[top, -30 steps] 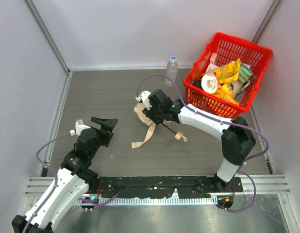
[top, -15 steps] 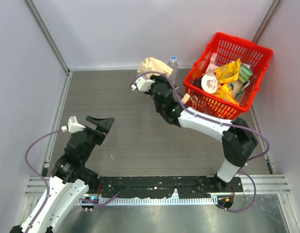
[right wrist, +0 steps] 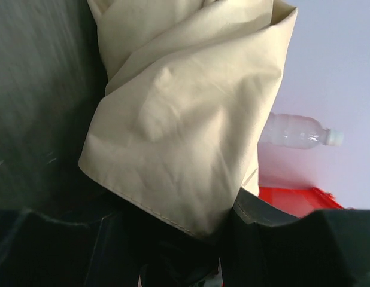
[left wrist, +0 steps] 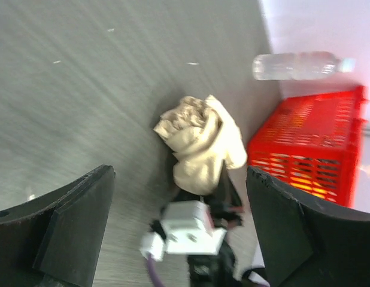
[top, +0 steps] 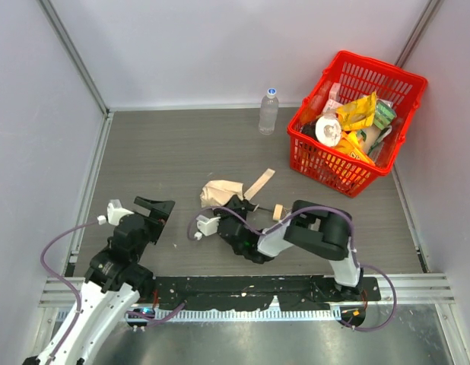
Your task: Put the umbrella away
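The umbrella (top: 222,192) is a bunched cream-beige bundle at the table's middle front. Its strap (top: 258,183) trails back and to the right. Its black shaft runs to the small beige handle (top: 277,211). My right gripper (top: 230,207) is low at the near side of the bundle and shut on the fabric. In the right wrist view the fabric (right wrist: 185,107) fills the space between the fingers (right wrist: 275,233). My left gripper (top: 155,207) is open and empty, to the left of the umbrella. In the left wrist view the bundle (left wrist: 200,140) lies ahead between its fingers (left wrist: 65,227).
A red basket (top: 406,80) full of packets and other items stands at the back right. A clear water bottle (top: 268,111) stands left of it. Grey walls enclose the table on three sides. The right arm's elbow (top: 322,232) is folded low near the front.
Half a second ago my right gripper held the umbrella high near the bottle. Now it has swung down and forward to the table's middle front. My left gripper has drawn back slightly.
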Controlling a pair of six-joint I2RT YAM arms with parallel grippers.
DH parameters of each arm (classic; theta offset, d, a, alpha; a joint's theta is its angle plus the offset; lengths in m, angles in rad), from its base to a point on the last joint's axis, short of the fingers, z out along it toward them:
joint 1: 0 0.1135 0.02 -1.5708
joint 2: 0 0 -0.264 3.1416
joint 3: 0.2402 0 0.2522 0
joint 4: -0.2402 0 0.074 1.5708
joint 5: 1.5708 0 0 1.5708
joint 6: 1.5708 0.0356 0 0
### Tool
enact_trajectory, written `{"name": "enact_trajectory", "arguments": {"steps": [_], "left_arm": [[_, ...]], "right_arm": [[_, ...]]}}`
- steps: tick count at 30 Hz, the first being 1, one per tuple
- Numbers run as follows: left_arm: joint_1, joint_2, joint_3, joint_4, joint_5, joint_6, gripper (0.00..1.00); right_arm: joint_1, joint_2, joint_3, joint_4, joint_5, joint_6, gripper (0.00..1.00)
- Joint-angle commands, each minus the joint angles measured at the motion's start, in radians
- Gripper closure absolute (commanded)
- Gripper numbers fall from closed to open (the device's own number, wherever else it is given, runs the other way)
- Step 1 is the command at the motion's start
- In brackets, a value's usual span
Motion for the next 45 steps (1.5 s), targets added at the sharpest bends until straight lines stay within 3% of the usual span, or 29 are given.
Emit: {"name": "enact_trajectory", "arguments": {"steps": [1, 4, 6, 12, 18, 23, 31, 38, 42, 45], "left_arm": [[0.005, 0.137, 0.069, -0.115, -0.067, -0.087, 0.04], [0.008, 0.27, 0.116, -0.072, -0.016, -0.068, 0.0], [0.014, 0.364, 0.141, -0.04, 0.056, -0.07, 0.0], [0.095, 0.588, 0.158, 0.057, 0.343, -0.131, 0.0], [0.106, 0.703, 0.084, 0.307, 0.511, -0.286, 0.0], [0.104, 0.881, 0.15, 0.331, 0.571, -0.302, 0.0], [0.075, 1.129, 0.207, 0.523, 0.581, -0.226, 0.0], [0.02, 1.147, 0.213, 0.621, 0.509, -0.203, 0.03], [0.0, 0.948, 0.149, 0.582, 0.388, -0.206, 0.06], [-0.004, 0.826, 0.116, 0.545, 0.327, -0.243, 0.01]], "right_arm": [[0.003, -0.242, 0.042, -0.433, -0.173, 0.408, 0.99], [-0.003, -0.261, 0.119, -0.726, -0.318, 0.537, 0.99], [-0.01, -0.262, 0.12, -0.785, -0.372, 0.558, 0.99], [-0.023, -0.239, 0.11, -0.759, -0.393, 0.566, 0.99], [-0.013, -0.236, 0.079, -0.692, -0.378, 0.528, 0.99], [-0.011, -0.227, 0.091, -0.696, -0.392, 0.516, 0.99], [-0.01, -0.215, 0.107, -0.709, -0.423, 0.526, 0.99], [-0.008, -0.22, 0.114, -0.712, -0.427, 0.526, 0.99], [-0.01, -0.227, 0.114, -0.709, -0.432, 0.525, 0.99], [-0.013, -0.223, 0.117, -0.71, -0.435, 0.523, 0.99]]}}
